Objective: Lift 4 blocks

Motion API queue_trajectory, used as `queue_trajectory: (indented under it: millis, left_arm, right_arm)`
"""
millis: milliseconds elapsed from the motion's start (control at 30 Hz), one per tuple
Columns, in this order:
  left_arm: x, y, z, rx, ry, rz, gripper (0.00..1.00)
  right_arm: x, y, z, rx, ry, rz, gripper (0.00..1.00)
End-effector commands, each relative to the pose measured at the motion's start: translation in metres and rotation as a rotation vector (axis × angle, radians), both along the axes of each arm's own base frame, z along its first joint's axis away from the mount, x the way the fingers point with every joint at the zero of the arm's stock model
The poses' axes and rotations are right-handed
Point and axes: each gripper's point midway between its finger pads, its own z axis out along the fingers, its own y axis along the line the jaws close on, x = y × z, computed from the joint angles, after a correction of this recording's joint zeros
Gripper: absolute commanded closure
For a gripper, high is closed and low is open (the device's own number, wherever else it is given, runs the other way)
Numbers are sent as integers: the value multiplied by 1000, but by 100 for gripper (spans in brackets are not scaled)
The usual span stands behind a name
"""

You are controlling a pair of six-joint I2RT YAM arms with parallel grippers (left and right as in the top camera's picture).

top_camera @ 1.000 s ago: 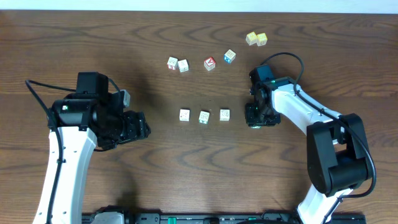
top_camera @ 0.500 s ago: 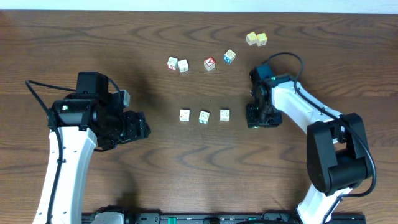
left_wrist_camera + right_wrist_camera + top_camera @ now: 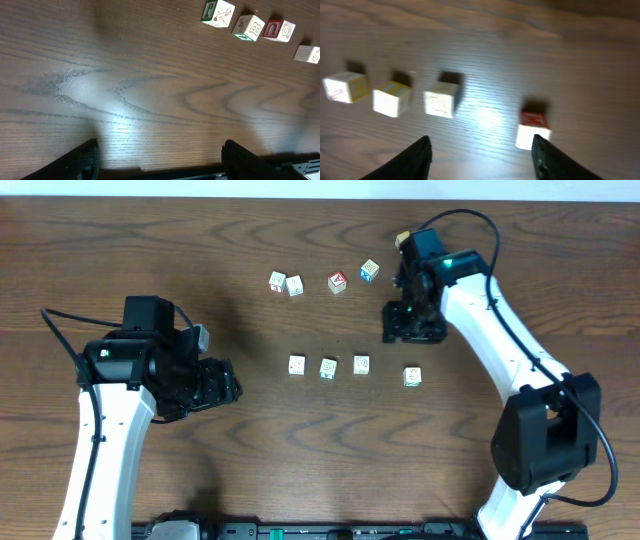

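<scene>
Where the blocks lie: all four blocks (image 3: 329,368) sit on the table (image 3: 300,470) mid-scene. Three make a short row, and the fourth is alone, a little right of it and nearer my base.
Right gripper (image 3: 413,325): my jaws are parted and hold nothing. They stand just beyond that lone block, apart from it.
Left gripper (image 3: 215,385): my jaws are spread wide with nothing between them, well left of the row.
Overhead only: the other cubes (image 3: 337,282) line up farther back. A pale yellow cube (image 3: 403,240) is partly hidden by my right arm.
Left wrist only: the blocks' printed sides show green and red letters at upper right.
Right wrist only: the view is blurred. It shows four cubes, one a red-topped cube (image 3: 534,130), and I cannot match them to the overhead view.
Edges: the far table edge runs close behind the pale yellow cube.
Open room: broad bare wood lies between my left gripper and the row, and from the row toward my base.
</scene>
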Motion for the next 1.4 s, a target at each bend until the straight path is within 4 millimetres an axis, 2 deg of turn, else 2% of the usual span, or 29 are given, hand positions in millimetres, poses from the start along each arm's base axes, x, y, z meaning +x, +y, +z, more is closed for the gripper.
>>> queue_trajectory:
  millis: [0,100,433,833,1133,1367]
  left_arm:
    - [3,3,4,9,-10,8,21]
    - [3,2,4,8,-10,8,21]
    - [3,3,4,8,-10,8,21]
    - [3,3,4,8,-10,8,21]
    - [3,3,4,9,-10,8,21]
    - [3,3,4,9,-10,8,21]
  right_arm:
    - [-8,18,-8,-10,10,-6,35]
    - [-14,19,-24,-90,-3,-69,34]
    - [-30,47,-60,-73,-31,-54,36]
    - [-29,45,-87,-67,-78,-101,42]
    - [-26,52,-89,-72,-132,1,44]
    - [-21,45,-88,-138,-174,6,54]
